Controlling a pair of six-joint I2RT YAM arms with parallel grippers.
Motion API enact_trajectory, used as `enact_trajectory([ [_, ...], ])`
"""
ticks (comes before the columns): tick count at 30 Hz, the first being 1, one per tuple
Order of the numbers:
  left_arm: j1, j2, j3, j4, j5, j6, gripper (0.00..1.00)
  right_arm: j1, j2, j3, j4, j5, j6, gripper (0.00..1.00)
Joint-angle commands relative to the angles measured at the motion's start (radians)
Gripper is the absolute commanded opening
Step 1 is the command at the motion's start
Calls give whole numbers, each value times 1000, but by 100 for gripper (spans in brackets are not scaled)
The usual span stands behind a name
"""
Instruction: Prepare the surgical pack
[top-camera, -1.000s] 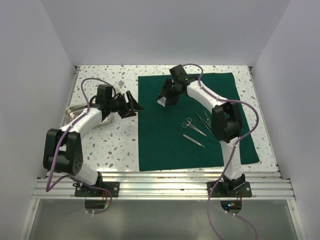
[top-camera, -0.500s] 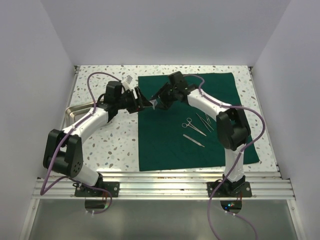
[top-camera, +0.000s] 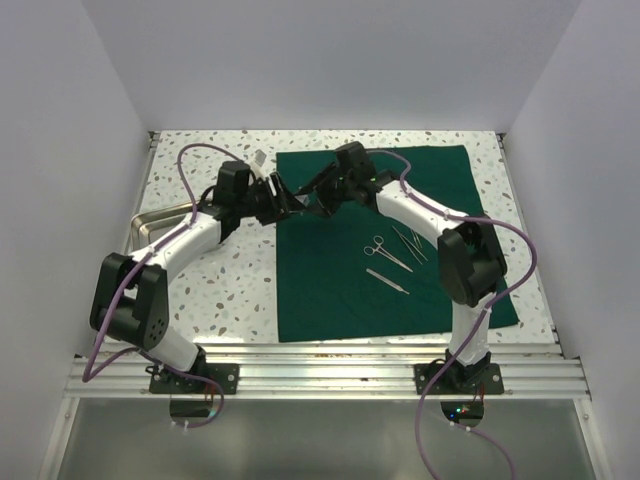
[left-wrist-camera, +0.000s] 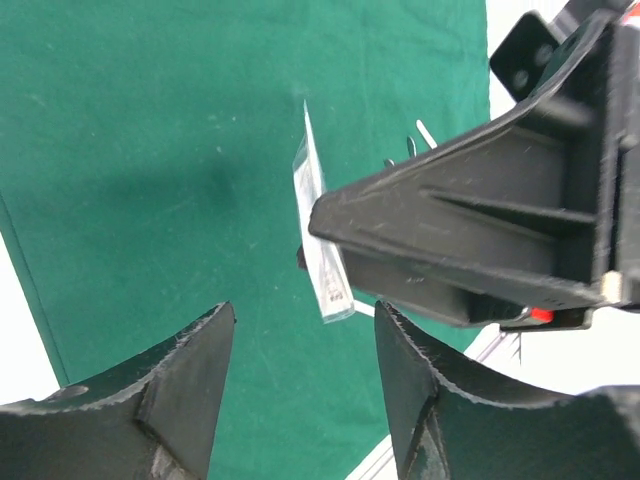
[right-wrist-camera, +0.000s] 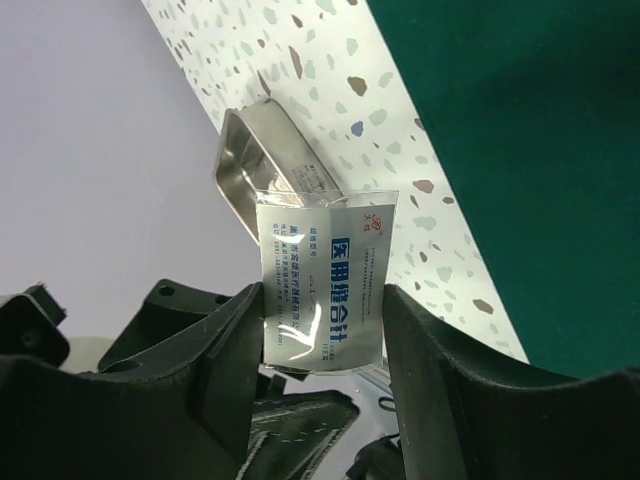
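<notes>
The dark green drape (top-camera: 330, 280) lies flat on the right half of the table. It also shows in the left wrist view (left-wrist-camera: 150, 150) and the right wrist view (right-wrist-camera: 540, 150). My right gripper (top-camera: 312, 198) hangs above the drape's left edge. It is shut on a small clear suture packet (right-wrist-camera: 320, 270) with blue print, which spans the gap of the right gripper (right-wrist-camera: 322, 295). My left gripper (top-camera: 284, 204) faces it tip to tip. In the left wrist view the left gripper (left-wrist-camera: 302, 315) is open, with the packet (left-wrist-camera: 322, 250) edge-on just beyond its tips and not touching them.
A shallow steel tray (top-camera: 150, 222) sits at the table's left edge and shows in the right wrist view (right-wrist-camera: 265, 155). Steel scissors (top-camera: 385, 252), a thin probe (top-camera: 387, 281) and forceps (top-camera: 410, 242) lie on the drape's middle right. White walls enclose the table.
My left gripper moved slightly right at the drape's edge. My right gripper brought the packet left to meet it. In the last half second both closed in slightly.
</notes>
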Motion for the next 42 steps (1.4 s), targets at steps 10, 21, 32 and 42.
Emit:
enact_trajectory([
  [10,-6,46,47,142,-8,-61,38,8,-65,-30,34,-8,46,53],
  [21,-7,53,61,124,-11,-47,3,15,-52,-14,28,-18,35,57],
  [32,157,-57,24,-132,-40,96,0,-78,-55,133,-271,64,-355,80],
  [42,631,-157,-69,-278,27,275,0,-172,-193,-19,-352,107,-712,82],
])
